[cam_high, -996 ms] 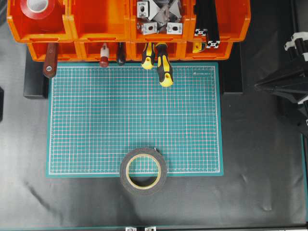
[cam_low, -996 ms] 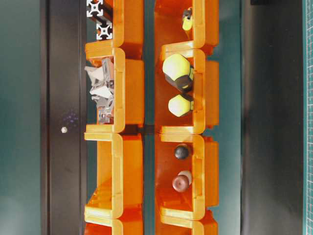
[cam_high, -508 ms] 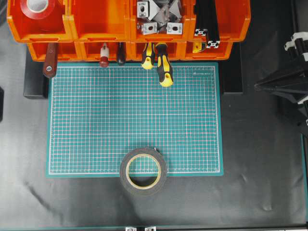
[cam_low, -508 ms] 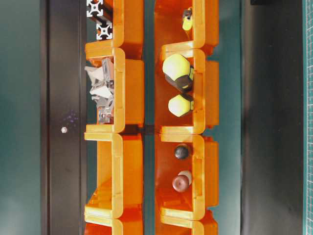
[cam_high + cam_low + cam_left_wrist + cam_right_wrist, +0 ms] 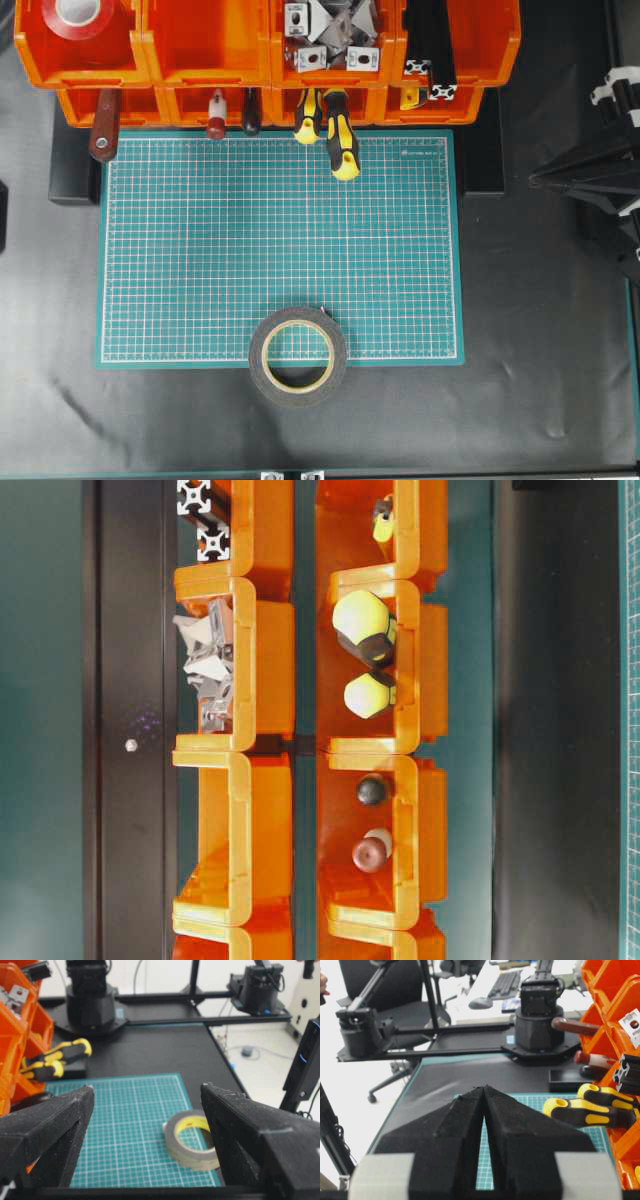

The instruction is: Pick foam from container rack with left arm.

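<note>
The left gripper stood wide open, holding nothing. The right gripper was pressed shut, empty. The foam lay flat across the green mat's near edge, well apart from the container rack.

We cannot read any text with certainty. The green mat carries a small white printed mark near its far right corner, beside the container rack, too small to make out. The foam shows faint marks on its yellow liner, also illegible.
</note>
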Robot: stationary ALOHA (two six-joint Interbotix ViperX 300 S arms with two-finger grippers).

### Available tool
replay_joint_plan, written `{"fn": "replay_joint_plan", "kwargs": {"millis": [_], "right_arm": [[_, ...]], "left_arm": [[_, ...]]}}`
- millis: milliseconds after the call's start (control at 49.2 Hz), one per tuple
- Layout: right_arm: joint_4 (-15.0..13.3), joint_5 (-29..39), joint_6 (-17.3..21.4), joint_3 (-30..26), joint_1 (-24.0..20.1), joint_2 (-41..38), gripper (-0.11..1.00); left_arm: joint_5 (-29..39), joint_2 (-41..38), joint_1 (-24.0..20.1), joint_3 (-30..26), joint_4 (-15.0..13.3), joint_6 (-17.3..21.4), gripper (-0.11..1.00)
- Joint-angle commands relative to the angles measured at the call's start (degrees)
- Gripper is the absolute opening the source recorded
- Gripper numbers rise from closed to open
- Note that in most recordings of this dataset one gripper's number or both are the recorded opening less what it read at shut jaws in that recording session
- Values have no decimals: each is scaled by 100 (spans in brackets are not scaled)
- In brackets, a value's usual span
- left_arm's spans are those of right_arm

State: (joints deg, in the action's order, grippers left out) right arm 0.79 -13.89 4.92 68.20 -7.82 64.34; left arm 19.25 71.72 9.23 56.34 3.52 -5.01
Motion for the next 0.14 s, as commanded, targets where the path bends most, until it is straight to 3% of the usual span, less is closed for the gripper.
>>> {"fn": "replay_joint_plan", "kwargs": {"millis": [0, 122], "right_arm": [[-9, -79, 9, -70, 0, -62, 0], [-9, -53, 9, -70, -9, -62, 0]], "left_arm": [[-26, -26, 0, -62, 9, -18, 83], [-35, -35, 0, -53, 18, 0, 83]]}}
